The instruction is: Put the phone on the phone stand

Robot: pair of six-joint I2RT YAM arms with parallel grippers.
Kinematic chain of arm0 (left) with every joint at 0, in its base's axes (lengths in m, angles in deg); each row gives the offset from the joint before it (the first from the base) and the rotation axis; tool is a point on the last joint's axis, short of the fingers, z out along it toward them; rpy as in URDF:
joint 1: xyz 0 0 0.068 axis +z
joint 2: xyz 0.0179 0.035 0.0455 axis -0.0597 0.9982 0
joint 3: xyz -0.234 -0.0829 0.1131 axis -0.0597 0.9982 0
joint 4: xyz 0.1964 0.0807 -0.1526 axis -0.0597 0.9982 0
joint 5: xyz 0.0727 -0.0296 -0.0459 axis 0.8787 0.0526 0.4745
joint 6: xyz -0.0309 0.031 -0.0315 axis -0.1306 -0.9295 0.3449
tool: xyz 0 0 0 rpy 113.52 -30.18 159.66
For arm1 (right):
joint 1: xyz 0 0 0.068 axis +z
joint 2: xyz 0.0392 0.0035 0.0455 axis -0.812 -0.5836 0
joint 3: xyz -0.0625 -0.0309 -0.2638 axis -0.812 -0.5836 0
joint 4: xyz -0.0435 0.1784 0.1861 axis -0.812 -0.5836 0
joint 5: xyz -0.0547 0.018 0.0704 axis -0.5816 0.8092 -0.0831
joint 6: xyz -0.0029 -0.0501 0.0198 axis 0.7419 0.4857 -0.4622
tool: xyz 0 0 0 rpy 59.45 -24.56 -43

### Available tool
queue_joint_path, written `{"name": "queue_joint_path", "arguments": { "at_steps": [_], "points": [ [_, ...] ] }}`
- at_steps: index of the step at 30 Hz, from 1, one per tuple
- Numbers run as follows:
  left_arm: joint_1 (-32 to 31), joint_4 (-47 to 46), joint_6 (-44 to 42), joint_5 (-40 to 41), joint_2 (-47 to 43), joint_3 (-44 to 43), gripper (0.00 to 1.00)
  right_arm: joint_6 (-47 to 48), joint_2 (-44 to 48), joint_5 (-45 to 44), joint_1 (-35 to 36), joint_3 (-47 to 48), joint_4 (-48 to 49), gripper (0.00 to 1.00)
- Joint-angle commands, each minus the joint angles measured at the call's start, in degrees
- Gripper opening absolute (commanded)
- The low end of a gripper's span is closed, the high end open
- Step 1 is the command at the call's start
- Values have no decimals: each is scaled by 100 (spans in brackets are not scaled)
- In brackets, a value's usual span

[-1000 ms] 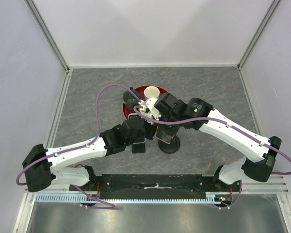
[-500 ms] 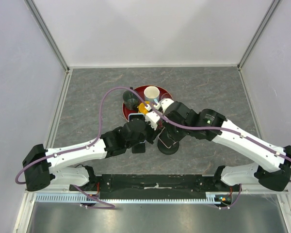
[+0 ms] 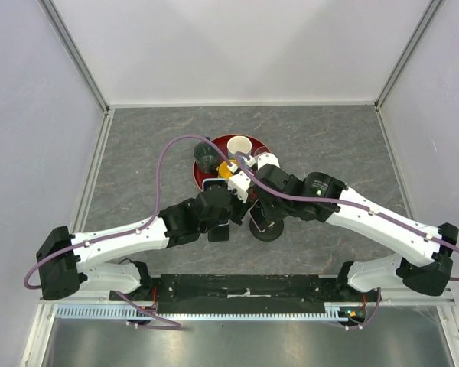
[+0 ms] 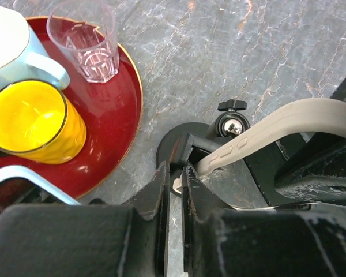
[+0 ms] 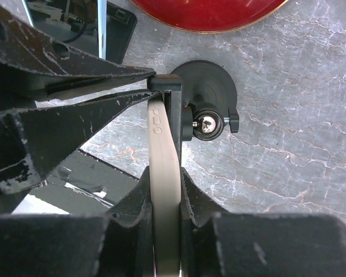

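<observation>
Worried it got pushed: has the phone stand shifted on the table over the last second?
No. Seen from above, the phone stand keeps its spot just near of the red tray.

The table [image 3: 138,153] is a grey, marble-veined slab. Several things rest directly on it. A round red plate [image 4: 112,101] sits around the middle, a little toward the far edge. The phone stand [image 5: 210,81] has its round black base planted just beside the plate on the near side, with a sliver of bare table between them.
</observation>
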Motion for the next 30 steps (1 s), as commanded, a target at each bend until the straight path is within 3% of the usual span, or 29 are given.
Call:
{"name": "queue_joint_path", "arguments": {
  "at_steps": [1, 7, 15, 21, 27, 30],
  "points": [
    [-618, 22, -40, 652, -421, -670, 2, -251, -472, -1534, -151, -279, -1923, 0],
    [-1190, 1129, 708, 1032, -273, -1196, 2, -322, -428, -1659, -257, -454, -1905, 0],
    [-1445, 2096, 1333, 663, 123, -1978, 2, -164, -788, -1492, -248, -59, -1896, 0],
    [-1463, 1878, 1325, 760, -140, -1621, 2, 47, -376, -702, -257, -103, -1229, 0],
    [-1472, 1193, 1175, 839, -957, -979, 2, 47, 2, -148, -371, -366, -719, 0],
    [-1454, 1121, 1201, 935, -1151, -855, 2, -5, 117, -33, -441, -454, -543, 8]
  ]
}}
